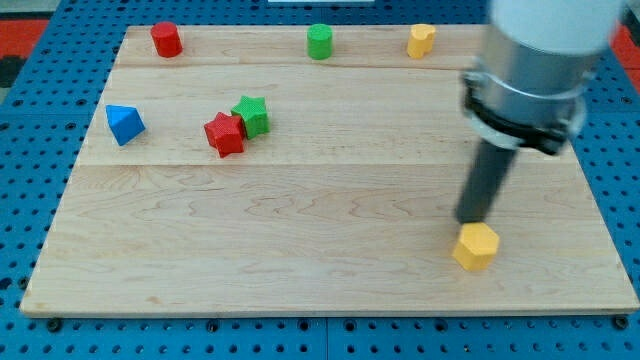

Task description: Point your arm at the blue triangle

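Blue pegboard, dotted with rows of small holes, surrounds a pale wooden board (330, 250) made of long planks with visible grain and seams running across the view. No containers stand on it, and no writing or label can be read anywhere.

My tip (470, 221), the lower end of a straight dark rod under a grey and white cylindrical housing, sits near the view's bottom right; being a plain rod, it has nothing to spread or pinch. It stands just above a yellow block (476, 246) with faceted, roughly hexagonal sides, close enough that I cannot tell whether they touch.

The blue triangle (124, 124) lies far off at the view's left edge of the board, well apart from the tip. To its right, a red star (225, 134) and a green star (251, 115) rest touching each other. Along the view's top sit a red cylinder (166, 40), a green cylinder (319, 42) and a second yellow block (421, 41), spaced well apart. All blocks look smooth and matte.
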`<state>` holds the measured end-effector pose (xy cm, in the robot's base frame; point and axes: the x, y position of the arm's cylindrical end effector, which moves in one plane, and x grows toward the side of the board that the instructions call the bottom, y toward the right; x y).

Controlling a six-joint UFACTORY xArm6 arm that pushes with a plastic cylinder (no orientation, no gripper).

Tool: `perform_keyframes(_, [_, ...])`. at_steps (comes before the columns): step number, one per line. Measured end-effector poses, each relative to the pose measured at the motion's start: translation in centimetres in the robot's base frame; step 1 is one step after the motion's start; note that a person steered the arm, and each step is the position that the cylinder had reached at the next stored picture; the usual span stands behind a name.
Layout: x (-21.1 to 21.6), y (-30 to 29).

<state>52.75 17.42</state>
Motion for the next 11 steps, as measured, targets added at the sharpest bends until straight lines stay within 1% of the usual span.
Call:
perform_keyframes(1, [-3.7, -5.7])
perform_keyframes(2, [-11.4, -12.8])
perform_keyframes(3, [-15.9, -15.2])
perform_keyframes(4, [-18.4, -18.4])
perform_keyframes(5, [-20.7, -23.5])
perform_keyframes(7, [-21.3, -24.1])
perform_keyframes(8, [-20.9, -28.0])
perform_keyframes(9, [-19.2, -32.3])
perform_keyframes(10, [-19.3, -32.6])
perform_keyframes(11, [-20.4, -34.8])
